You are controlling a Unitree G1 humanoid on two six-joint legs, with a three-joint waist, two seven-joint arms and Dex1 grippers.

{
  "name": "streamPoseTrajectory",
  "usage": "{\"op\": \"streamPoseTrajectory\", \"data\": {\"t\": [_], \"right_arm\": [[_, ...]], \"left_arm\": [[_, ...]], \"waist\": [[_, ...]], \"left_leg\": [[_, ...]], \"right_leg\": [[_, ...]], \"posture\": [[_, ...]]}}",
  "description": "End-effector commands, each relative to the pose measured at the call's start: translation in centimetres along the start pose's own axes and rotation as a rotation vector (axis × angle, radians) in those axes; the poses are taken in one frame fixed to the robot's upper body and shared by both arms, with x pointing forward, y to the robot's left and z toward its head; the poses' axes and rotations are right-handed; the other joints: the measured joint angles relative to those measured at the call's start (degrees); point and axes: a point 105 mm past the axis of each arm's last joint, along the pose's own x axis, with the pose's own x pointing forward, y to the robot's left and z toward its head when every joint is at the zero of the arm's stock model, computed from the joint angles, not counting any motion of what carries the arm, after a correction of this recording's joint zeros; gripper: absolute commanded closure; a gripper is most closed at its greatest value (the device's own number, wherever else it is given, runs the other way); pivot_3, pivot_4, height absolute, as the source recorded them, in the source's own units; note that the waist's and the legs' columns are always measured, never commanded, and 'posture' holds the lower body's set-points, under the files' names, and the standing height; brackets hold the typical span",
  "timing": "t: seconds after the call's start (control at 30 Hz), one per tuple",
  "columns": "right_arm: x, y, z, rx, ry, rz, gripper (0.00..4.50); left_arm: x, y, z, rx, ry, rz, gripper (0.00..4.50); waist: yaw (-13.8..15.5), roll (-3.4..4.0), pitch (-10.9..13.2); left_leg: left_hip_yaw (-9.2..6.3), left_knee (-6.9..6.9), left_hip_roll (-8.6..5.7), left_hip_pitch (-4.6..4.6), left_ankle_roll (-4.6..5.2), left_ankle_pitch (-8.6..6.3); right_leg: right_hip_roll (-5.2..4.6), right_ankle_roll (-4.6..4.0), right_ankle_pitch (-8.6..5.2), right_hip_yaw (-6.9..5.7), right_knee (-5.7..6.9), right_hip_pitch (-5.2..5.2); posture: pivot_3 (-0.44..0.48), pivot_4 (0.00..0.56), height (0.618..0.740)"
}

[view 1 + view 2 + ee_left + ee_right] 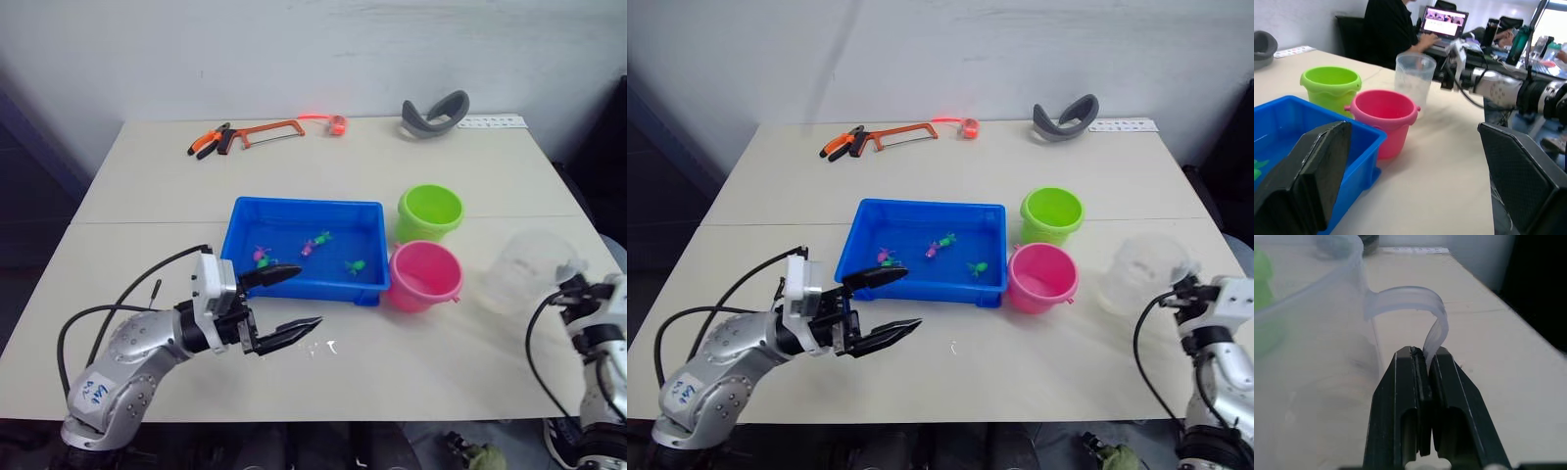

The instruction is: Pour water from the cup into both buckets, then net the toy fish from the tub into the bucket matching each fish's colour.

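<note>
Cup first: clear thin plastic, so likely light when empty but heavier and prone to sloshing with water; whether it holds water I cannot tell. It stands upright near the worktop's right edge, just right of the pink bucket, long axis vertical, mouth up. Its strap handle points toward the right edge, away from the buckets, so the pouring lip probably faces them, though the lip itself is hard to make out. The right gripper has its jaws closed on that handle's lower end; the strap looks thin and flexible, so the cup may swing or twist when tilted, and a slow tilt seems wise. The pink bucket touches the tub's right front corner, with the green bucket just behind it beside the tub's right wall; both stand upright, look stiff and light, and could be nudged easily. The tub lies mid-worktop, long axis running left to right, with a few pink and green fish inside, tiny and probably slippery when wet. The left gripper hovers at the tub's left front corner, jaws wide open and empty, pointing toward the right edge.
</note>
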Motion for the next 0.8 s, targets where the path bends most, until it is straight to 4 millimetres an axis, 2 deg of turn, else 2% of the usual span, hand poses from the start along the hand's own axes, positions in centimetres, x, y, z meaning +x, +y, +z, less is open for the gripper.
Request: {"op": "streamPoseTrajectory", "data": {"t": [0.03,0.1,0.2,0.33,0.47,0.57,0.8], "right_arm": [[0.2,-0.3,5.1,-0.155,-0.107,0.046,4.48],[0.2,0.0,6.8,-0.225,-0.127,0.075,4.48],[0.4,1.7,8.6,-0.37,-0.128,0.171,4.48],[0.9,2.9,10.8,-0.498,-0.16,0.172,4.48],[1.1,3.9,11.6,-0.555,-0.173,0.171,4.48],[1.2,5.1,12.1,-0.669,-0.196,0.189,4.48],[0.7,7.0,11.9,-0.855,-0.246,0.203,4.48]], "left_arm": [[0.1,-0.1,0.7,0.001,-0.017,-0.049,0.0],[0.4,0.0,0.8,-0.002,-0.019,-0.063,0.0],[1.1,0.2,1.0,-0.027,-0.031,-0.083,0.0],[2.6,-0.1,1.5,-0.033,-0.05,-0.135,0.0],[3.4,-0.1,1.6,-0.03,-0.045,-0.151,0.0],[4.0,0.1,1.4,-0.048,-0.034,-0.14,0.0],[4.4,-0.1,0.7,-0.052,-0.028,-0.135,0.0]], "waist": [[0.04,-0.04,0.02],[0.05,-0.1,0.06],[0.09,-0.14,0.09],[0.15,-0.21,0.13],[0.2,-0.3,0.19],[0.22,-0.31,0.19],[0.27,-0.37,0.23]], "left_leg": [[-0.01,-0.01,0.01,0.0,-0.01,0.0],[-0.01,-0.01,0.01,0.0,-0.02,0.01],[-0.01,-0.01,0.0,-0.02,-0.03,0.01],[0.0,0.01,-0.01,-0.02,-0.02,0.02],[-0.02,0.0,-0.01,-0.03,-0.09,0.07],[-0.02,0.0,-0.01,-0.05,-0.12,0.12],[-0.02,0.0,-0.02,-0.05,-0.16,0.17]], "right_leg": [[0.01,0.0,0.0,-0.02,0.0,0.0],[0.02,0.0,0.0,-0.04,-0.01,0.01],[0.03,0.02,0.01,-0.04,-0.02,0.01],[0.03,0.06,0.03,-0.04,-0.04,0.02],[0.08,0.07,0.04,-0.06,-0.06,0.02],[0.1,0.07,0.04,-0.07,-0.1,0.02],[0.12,0.08,0.03,-0.07,-0.1,0.02]], "posture": [[0.0,0.15,0.74],[0.0,0.15,0.74],[0.0,0.15,0.74],[0.0,0.15,0.74],[0.0,0.15,0.74],[0.0,0.15,0.74],[0.0,0.15,0.74]]}}
